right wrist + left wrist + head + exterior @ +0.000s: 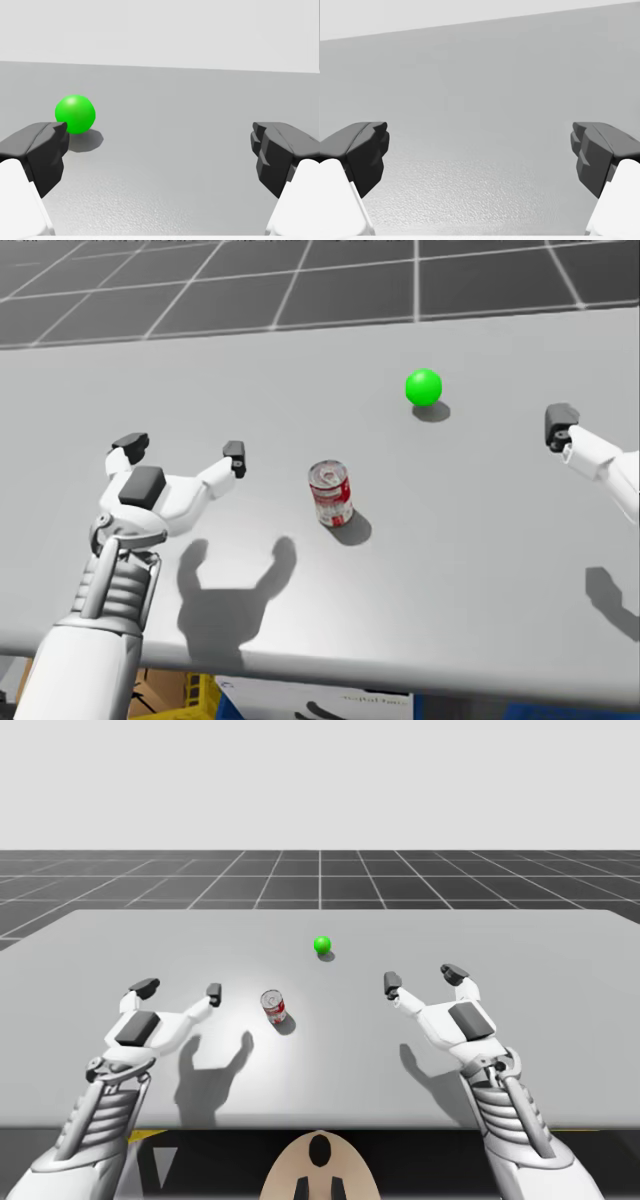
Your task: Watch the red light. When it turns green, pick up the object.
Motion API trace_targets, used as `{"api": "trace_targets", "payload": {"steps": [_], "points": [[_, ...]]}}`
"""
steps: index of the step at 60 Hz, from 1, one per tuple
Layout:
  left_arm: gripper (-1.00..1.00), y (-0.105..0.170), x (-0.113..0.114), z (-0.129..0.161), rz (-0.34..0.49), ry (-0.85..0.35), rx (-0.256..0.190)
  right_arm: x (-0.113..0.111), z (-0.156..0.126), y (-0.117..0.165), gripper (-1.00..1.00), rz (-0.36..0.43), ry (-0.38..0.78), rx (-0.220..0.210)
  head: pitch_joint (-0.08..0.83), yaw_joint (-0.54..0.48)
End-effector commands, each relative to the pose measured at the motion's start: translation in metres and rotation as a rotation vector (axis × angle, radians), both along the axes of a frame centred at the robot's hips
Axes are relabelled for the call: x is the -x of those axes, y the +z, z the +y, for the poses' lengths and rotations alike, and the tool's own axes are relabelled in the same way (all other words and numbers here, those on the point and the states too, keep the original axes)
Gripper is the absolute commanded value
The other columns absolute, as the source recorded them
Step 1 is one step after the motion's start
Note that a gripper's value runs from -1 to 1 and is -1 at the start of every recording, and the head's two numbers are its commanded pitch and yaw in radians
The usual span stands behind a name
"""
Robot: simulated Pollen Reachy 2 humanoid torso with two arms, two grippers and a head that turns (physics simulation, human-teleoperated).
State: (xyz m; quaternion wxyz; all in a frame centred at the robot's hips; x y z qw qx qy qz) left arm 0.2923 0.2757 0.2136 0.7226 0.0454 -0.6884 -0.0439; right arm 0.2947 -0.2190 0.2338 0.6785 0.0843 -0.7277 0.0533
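Left end effector (180, 990) and right end effector (424, 978) spread wide, both apart from the red can (274, 1006) between them.

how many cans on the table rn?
1. The can stands upright near the middle of the table, closer to my left hand than my right hand, on my side of the green ball. Nothing looks hidden.
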Motion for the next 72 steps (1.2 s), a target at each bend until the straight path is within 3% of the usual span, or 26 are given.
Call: {"api": "trace_targets", "payload": {"steps": [1,17,25,46,72], "points": [[-1.0,0.011,0.011,-0.002,0.099,-0.18,0.1,0.0,0.004,-0.003,-1.0,0.008,-0.002,-0.016,0.613,0.2],[-1.0,-0.012,0.024,-0.001,0.235,-0.449,0.187,-0.001,0.004,-0.004,-1.0,0.009,0.0,-0.009,0.618,0.21],[-1.0,-0.026,0.02,-0.006,0.258,-0.525,0.173,-0.001,0.003,-0.004,-1.0,0.008,-0.003,-0.009,0.616,0.21],[-1.0,-0.035,-0.008,-0.049,0.353,-0.582,0.157,-0.002,0.001,-0.004,-1.0,0.005,-0.004,-0.008,0.618,0.19],[-1.0,-0.037,-0.049,-0.095,0.376,-0.588,0.15,-0.002,-0.001,-0.002,-1.0,0.001,-0.007,-0.015,0.615,0.18]]}}
